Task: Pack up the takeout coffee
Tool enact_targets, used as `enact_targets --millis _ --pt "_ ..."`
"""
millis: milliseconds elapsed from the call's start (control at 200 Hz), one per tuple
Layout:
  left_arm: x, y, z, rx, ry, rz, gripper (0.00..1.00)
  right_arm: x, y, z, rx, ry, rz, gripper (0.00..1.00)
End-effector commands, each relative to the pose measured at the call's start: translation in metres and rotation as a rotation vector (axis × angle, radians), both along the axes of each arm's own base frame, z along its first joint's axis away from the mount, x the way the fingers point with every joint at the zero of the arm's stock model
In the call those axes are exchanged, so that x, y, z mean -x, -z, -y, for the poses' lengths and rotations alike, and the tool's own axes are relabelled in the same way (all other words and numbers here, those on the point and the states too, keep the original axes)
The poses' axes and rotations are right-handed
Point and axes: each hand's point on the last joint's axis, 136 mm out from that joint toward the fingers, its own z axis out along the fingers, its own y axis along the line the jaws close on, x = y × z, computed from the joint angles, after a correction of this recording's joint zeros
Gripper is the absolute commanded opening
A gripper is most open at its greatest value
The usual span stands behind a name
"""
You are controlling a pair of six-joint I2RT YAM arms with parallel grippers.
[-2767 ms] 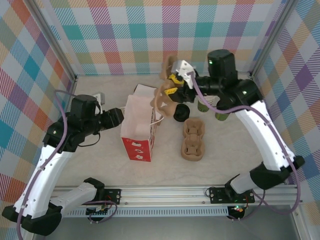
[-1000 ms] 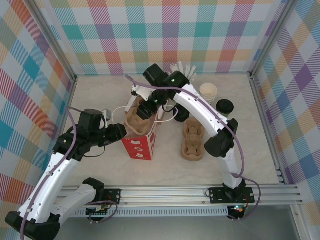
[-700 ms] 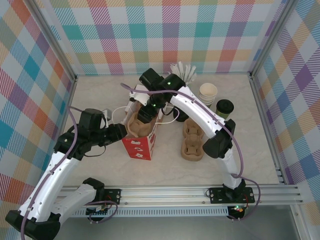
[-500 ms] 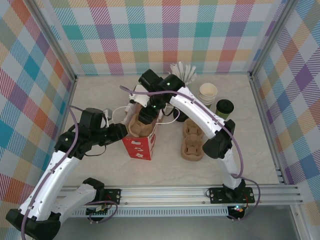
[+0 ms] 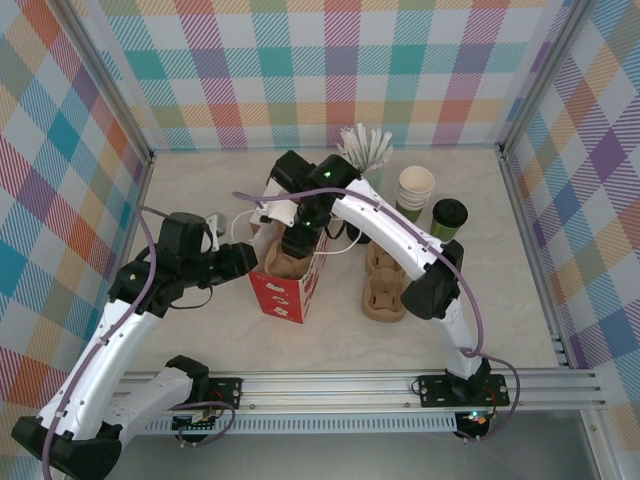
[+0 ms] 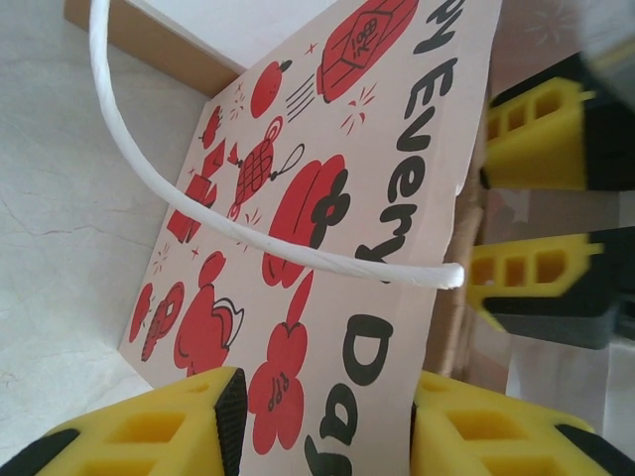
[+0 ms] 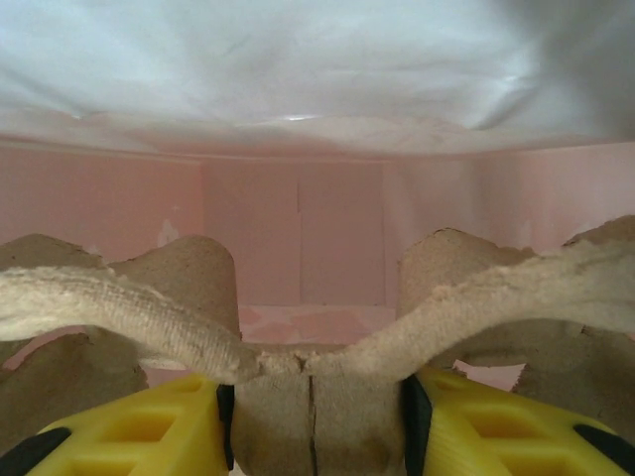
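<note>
The takeout coffee (image 5: 450, 214), a dark green cup with a black lid, stands upright on the counter (image 5: 330, 345) at the right of the overhead frame. It is just beside a stack of lidless cups (image 5: 416, 190) and well apart from the paper bag (image 5: 280, 297). No fingers touch it.

The red and white bag stands open at the centre of the frame. The right fingers (image 5: 298, 243) reach down into its mouth from above. In the right wrist view the yellow fingers (image 7: 129, 431) are closed on the middle ridge of a cardboard cup holder (image 7: 317, 377). The cardboard fills the gap between them, with the bag's pink inner wall (image 7: 298, 228) behind.

The left fingers (image 5: 247, 262) sit at the bag's left edge. In the left wrist view the yellow fingers (image 6: 149, 436) stand partly open at the bottom of the frame. The printed bag wall (image 6: 327, 198) passes between them, one finger outside and one past the top edge. Whether they press the paper I cannot tell. A white cord handle (image 6: 417, 273) curves across the print, and the right arm's yellow fingers (image 6: 536, 149) show at the right edge.

A second cup holder (image 5: 385, 285) lies flat on the counter just right of the bag. A pale cup of white sticks (image 5: 365, 148) stands at the back, above the bag.
</note>
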Motion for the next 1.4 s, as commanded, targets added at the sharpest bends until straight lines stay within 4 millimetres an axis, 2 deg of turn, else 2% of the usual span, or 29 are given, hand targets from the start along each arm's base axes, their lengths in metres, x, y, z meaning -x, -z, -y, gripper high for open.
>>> enact_targets --millis 0,285,730,940,1150,1395 --pt "-0.005 -0.023 0.006 0.042 0.026 0.069 0.39 0.003 0.009 0.004 0.047 -0.012 -0.013 0.47" --pt "-0.008 -0.016 0.003 0.023 0.008 0.062 0.20 0.007 0.014 0.008 0.070 -0.016 -0.035 0.46" --pt "-0.012 -0.024 0.001 0.014 0.003 0.101 0.08 0.020 0.022 0.015 0.091 -0.025 -0.057 0.45" --pt "-0.013 -0.024 -0.003 -0.018 0.000 0.116 0.03 0.023 0.004 0.006 -0.006 -0.018 -0.048 0.45" --pt "-0.014 -0.021 -0.005 -0.050 -0.002 0.130 0.02 0.028 -0.001 0.004 -0.035 -0.021 -0.065 0.44" --pt "-0.013 -0.036 -0.004 -0.055 0.018 0.208 0.00 0.030 0.024 0.018 0.082 -0.012 -0.095 0.44"
